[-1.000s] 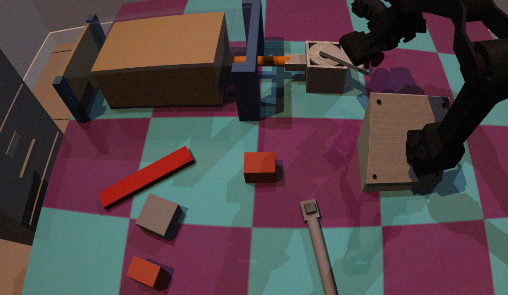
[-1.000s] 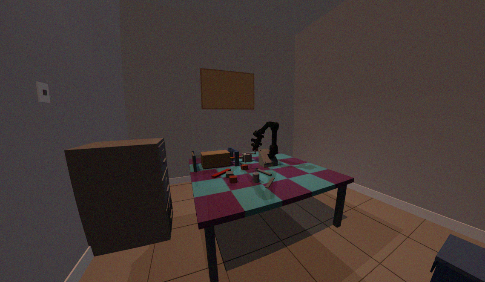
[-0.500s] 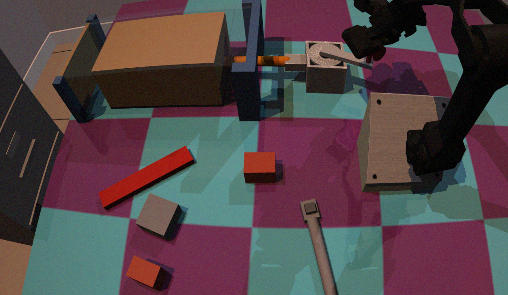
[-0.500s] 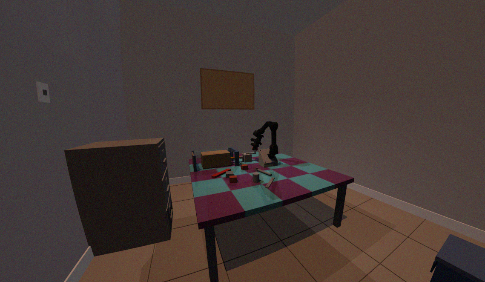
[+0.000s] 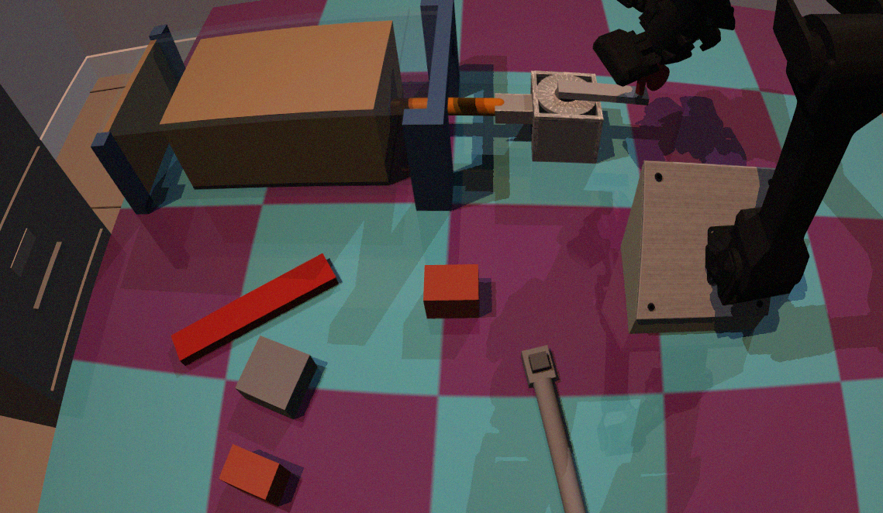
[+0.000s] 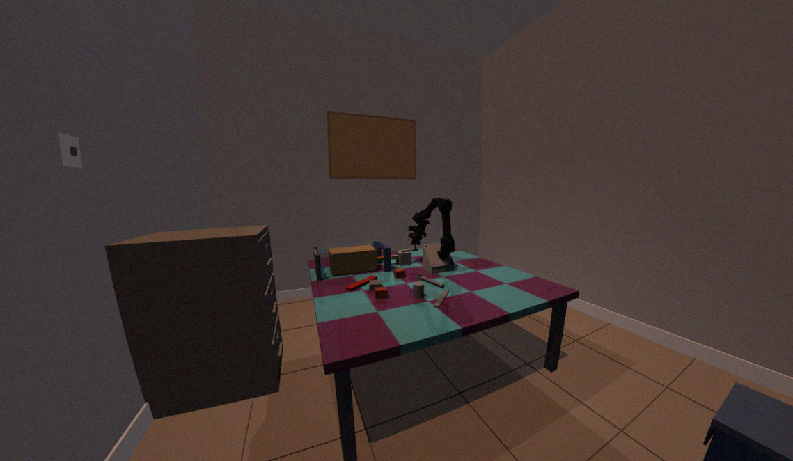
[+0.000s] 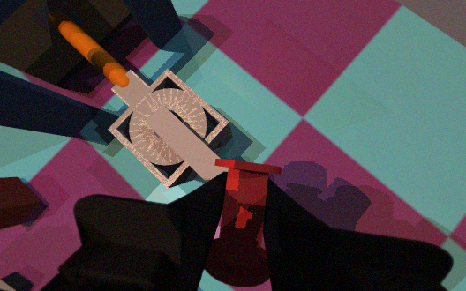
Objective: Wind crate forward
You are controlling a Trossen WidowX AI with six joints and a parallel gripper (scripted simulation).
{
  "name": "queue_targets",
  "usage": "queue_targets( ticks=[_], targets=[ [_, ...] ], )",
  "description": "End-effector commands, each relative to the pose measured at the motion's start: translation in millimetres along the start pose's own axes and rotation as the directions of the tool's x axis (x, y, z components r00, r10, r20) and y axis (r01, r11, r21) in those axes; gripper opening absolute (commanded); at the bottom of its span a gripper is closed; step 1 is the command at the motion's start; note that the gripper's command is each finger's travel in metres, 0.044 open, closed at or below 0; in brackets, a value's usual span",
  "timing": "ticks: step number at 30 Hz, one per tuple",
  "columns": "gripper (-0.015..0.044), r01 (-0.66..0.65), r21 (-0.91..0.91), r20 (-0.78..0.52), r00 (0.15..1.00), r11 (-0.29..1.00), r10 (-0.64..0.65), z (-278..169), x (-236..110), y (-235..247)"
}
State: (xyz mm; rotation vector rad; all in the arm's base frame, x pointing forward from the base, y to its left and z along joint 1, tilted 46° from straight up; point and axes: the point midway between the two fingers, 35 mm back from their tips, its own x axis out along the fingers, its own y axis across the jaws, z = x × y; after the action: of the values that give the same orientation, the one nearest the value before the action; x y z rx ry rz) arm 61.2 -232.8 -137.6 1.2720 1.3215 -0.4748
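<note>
1. Top view: a large tan crate (image 5: 278, 76) sits flat on the checkered counter (image 5: 381, 445) between dark blue posts, its front face just behind the blue steel frame (image 5: 435, 115) and seemingly not yet against it. An orange strap (image 5: 457, 105) runs from the crate through the frame to the grey hand winch (image 5: 565, 118). A flat grey crank arm (image 5: 598, 94) lies across the winch drum, pointing away from the crate. The black gripper (image 5: 648, 79) is at its outer end, over a red knob (image 5: 651, 77). A long grey bar with a square end (image 5: 550, 414), a red bar (image 5: 253, 305) and several blocks lie unused nearer the camera

2. Exterior view: from far off, the arm (image 6: 442, 220) bends down to the winch at the back of the counter; details are too small to read

3. Wrist view: the fingers are clenched on the red knob, below its flat red cap, at the tip of the crank arm. The crate is mostly out of this view. By its bulk the crate looks heavy and rigid, so I would expect steady strap resistance; the knob, smooth and round, is the right place to hold, gripped low under the cap so it cannot slip out upward
</note>
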Motion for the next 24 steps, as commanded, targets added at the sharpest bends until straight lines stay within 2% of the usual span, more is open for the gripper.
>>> queue_targets(
  ticks=[1, 8, 24],
  targets=[
    [0.0, 0.011, -0.013, 0.006, 1.0, 1.0, -0.011, 9, 5, -6],
    [0.0, 0.012, -0.014, 0.009, 1.0, 1.0, -0.012, 34, 15, -14],
    [0.0, 0.012, -0.015, 0.011, 1.0, 1.0, -0.011, 58, 26, -15]
  ],
)
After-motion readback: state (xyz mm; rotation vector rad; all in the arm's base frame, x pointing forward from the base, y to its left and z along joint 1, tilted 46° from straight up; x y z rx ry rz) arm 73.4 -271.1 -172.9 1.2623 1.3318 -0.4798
